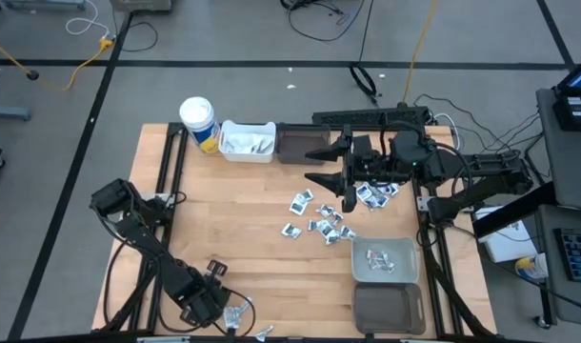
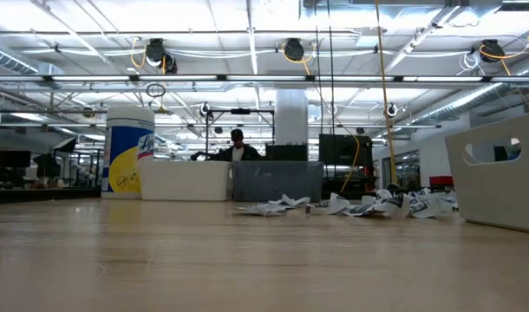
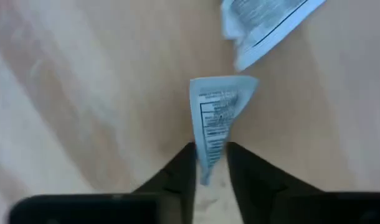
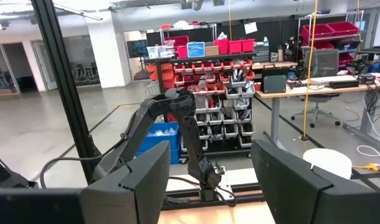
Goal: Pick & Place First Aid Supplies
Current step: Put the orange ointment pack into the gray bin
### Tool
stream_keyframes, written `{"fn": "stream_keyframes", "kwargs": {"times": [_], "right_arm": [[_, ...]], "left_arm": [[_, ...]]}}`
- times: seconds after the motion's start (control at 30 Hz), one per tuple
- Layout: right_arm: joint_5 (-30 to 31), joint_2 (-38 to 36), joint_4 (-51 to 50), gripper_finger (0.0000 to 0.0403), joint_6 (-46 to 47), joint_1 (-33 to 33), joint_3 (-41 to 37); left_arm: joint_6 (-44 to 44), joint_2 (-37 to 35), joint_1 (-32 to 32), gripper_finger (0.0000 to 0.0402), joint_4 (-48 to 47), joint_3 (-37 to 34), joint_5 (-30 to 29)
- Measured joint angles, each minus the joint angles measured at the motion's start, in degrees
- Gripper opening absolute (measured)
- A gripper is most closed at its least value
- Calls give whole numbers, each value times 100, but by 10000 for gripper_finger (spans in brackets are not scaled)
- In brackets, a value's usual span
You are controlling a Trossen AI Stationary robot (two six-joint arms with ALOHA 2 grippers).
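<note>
**Left fingers close around a packet at the counter's near edge**

The left gripper is low over the near edge of the wooden counter, at the near-left side. In the left wrist view its two dark fingers stand close together and are closing around the lower end of a small white printed packet, which sticks out from between them, slightly creased. A second white packet lies on the wood just beyond it, apart from the first one.

The right gripper hangs above the far middle of the counter, near the dark bin. In the right wrist view its fingers are spread wide with nothing between them, pointing out over the room.

Most of the first aid supplies lie scattered as a loose heap of small white and silvery packets in the middle-right of the counter, partly under the right arm. More packets sit in the white bin at the far edge and in the grey bin at the near right. A second dark bin lies just nearer than the grey one. A white cup with a yellow band stands beside the white bin.

In the low view a person shows far behind the counter.
</note>
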Motion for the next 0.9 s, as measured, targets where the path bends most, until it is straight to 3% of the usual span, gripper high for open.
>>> {"fn": "stream_keyframes", "kwargs": {"times": [0.17, 0.5, 0.7, 0.9], "right_arm": [[0, 0, 2, 222, -4, 0, 0], [0, -5, 0, 222, -121, 0, 0], [0, -147, -17, 222, -109, 0, -2], [-2, -278, -1, 222, -21, 0, -2]], "left_arm": [[28, -12, 54, 14, 45, 3, 278], [-379, -116, 164, 3, 15, -5, 353], [-829, -920, 473, 1, -106, -7, -525], [-1204, -2030, 1026, 1, 26, -7, -1863]]}}
